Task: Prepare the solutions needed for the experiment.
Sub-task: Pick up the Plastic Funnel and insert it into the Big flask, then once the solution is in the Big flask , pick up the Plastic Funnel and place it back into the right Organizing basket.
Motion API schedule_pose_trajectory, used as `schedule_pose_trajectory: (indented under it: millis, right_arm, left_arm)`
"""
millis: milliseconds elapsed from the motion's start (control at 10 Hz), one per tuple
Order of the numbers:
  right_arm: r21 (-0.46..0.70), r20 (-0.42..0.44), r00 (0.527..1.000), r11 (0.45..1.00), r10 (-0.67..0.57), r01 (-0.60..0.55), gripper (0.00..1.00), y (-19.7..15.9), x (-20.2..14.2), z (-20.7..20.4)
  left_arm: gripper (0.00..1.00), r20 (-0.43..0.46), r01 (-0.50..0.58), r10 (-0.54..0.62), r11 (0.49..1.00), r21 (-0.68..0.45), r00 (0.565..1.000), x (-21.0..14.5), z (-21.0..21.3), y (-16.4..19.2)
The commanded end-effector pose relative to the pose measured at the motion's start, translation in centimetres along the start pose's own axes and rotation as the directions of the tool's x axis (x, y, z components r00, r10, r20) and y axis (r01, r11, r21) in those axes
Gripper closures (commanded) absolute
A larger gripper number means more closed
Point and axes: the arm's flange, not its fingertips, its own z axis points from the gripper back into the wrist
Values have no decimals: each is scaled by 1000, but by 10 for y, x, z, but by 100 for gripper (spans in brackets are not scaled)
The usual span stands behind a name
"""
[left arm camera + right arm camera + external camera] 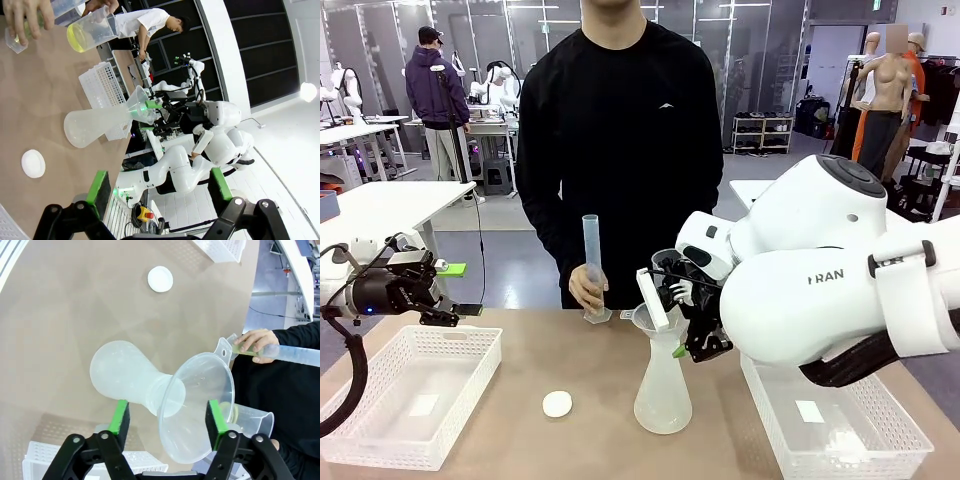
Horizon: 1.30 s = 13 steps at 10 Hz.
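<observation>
A frosted conical flask (663, 392) (120, 372) stands mid-table with a clear funnel (648, 318) (200, 405) in its neck. My right gripper (682, 335) (167, 419) is open, its green pads on either side of the funnel. The person holds a beaker (92, 31) of the pale yellow-green solution (77, 39) near the funnel. Their other hand (588, 285) holds a tall graduated cylinder (590, 262) (295, 355) with a little liquid (245, 351) at its base. My left gripper (438, 300) (159, 186) hangs open over the left basket.
A white basket (380, 425) sits at the left front and another basket (880, 450) at the right front. A small white disc (557, 403) (160, 278) lies on the table between the left basket and the flask.
</observation>
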Motion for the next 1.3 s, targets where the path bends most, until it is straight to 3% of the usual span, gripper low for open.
schedule_pose_trajectory:
  millis: [0, 1000, 1200]
  right_arm:
    - [-8, 4, 1000, 1000, -2, 2, 14, -1, 0, 1]
    - [-2, -1, 1000, 1000, 1, -1, 14, -1, 0, 1]
    - [-54, -21, 1000, 998, 22, -23, 14, 0, 25, 38]
  left_arm:
    - [0, 5, 2, -2, 1000, -4, 1000, -1, 0, -3]
    - [0, 5, 2, -2, 1000, -4, 1000, -1, 0, -3]
    - [0, 5, 2, -2, 1000, -4, 1000, -1, 0, -3]
